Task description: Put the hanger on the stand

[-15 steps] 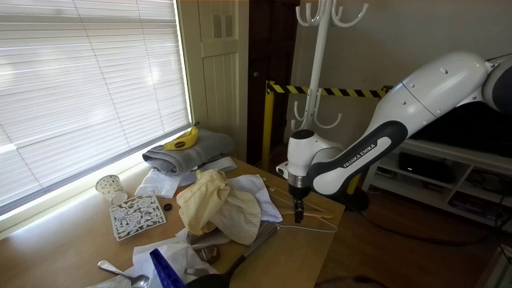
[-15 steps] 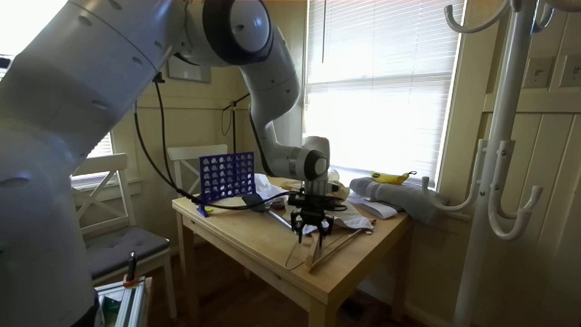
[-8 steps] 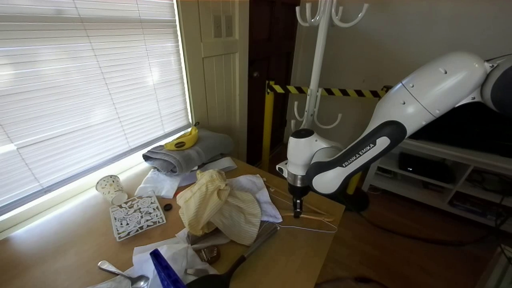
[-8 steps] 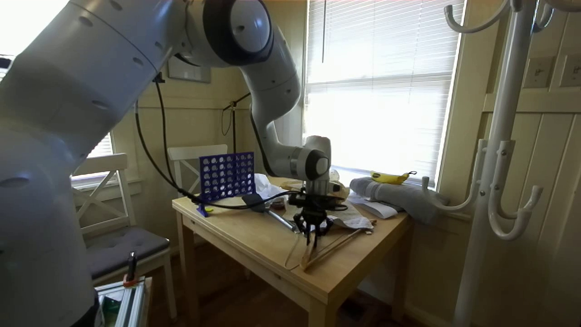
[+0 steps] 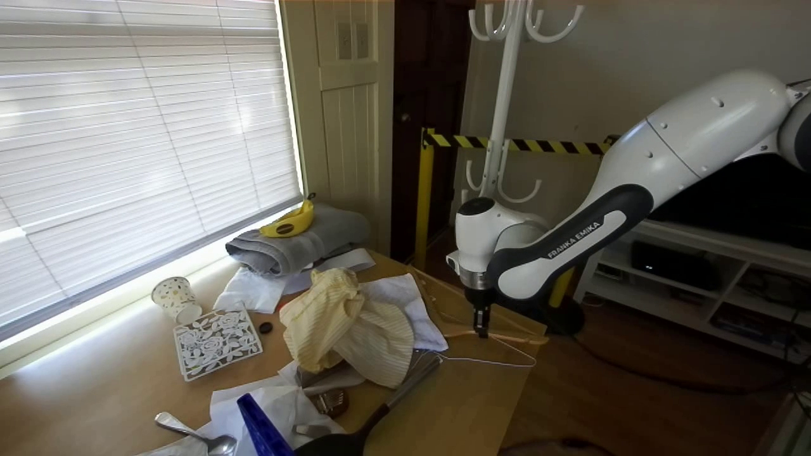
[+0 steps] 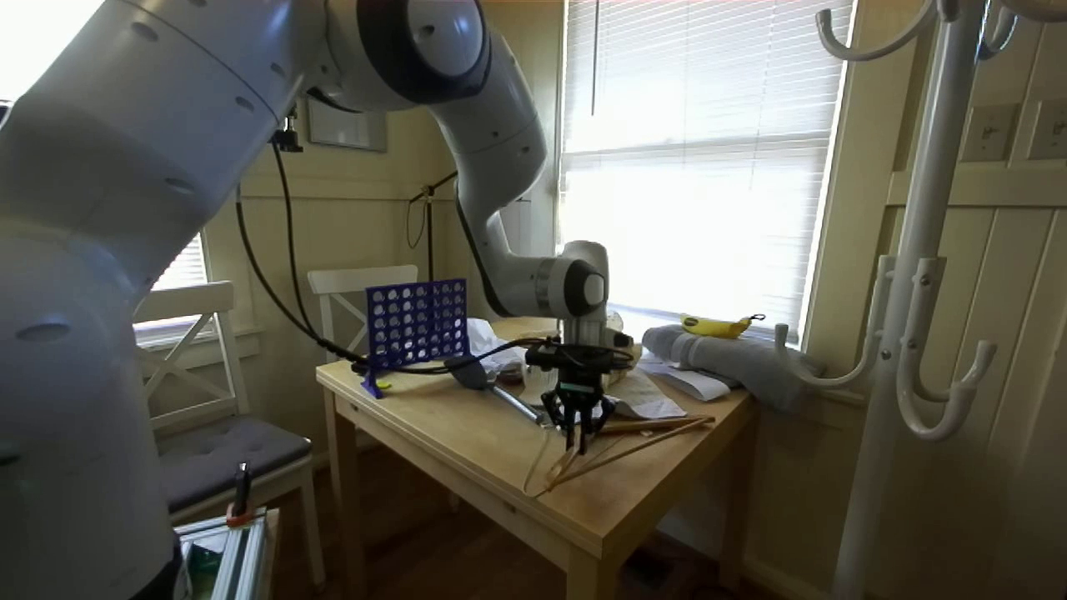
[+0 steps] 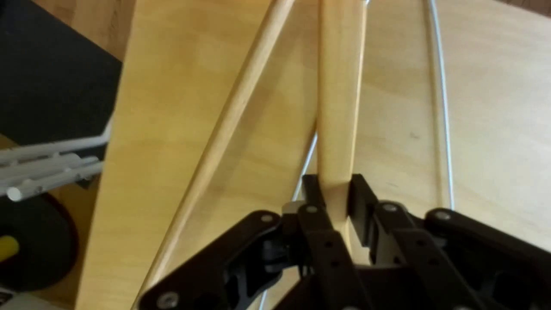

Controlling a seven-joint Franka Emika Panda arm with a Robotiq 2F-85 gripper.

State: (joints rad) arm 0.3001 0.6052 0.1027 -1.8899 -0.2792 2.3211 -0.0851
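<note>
My gripper (image 7: 335, 189) is shut on one arm of the light-brown wooden hanger (image 7: 340, 94), with a dark finger pad (image 7: 360, 193) pressed to its side. The thin round bar of the hanger runs off to the left in the wrist view. In an exterior view the hanger (image 6: 638, 450) is low over the table corner, seemingly a little off the surface, below the gripper (image 6: 576, 443). Its hook cannot be made out. The white stand (image 6: 921, 208) rises beyond the table, with curved arms at top and mid-height; the stand (image 5: 505, 95) also shows behind the robot's wrist.
A thin white wire hanger (image 5: 491, 363) lies right beside and under the wooden one. Yellow striped cloth (image 5: 348, 329), a dark-handled spatula (image 5: 412, 383) and a folded grey towel (image 5: 298, 244) crowd the table. A yellow post (image 5: 424, 209) with striped tape stands near the stand.
The fingers have come down and closed on the hanger. Since then the gripper has risen slightly, and the hanger has shifted with it toward the table corner.
</note>
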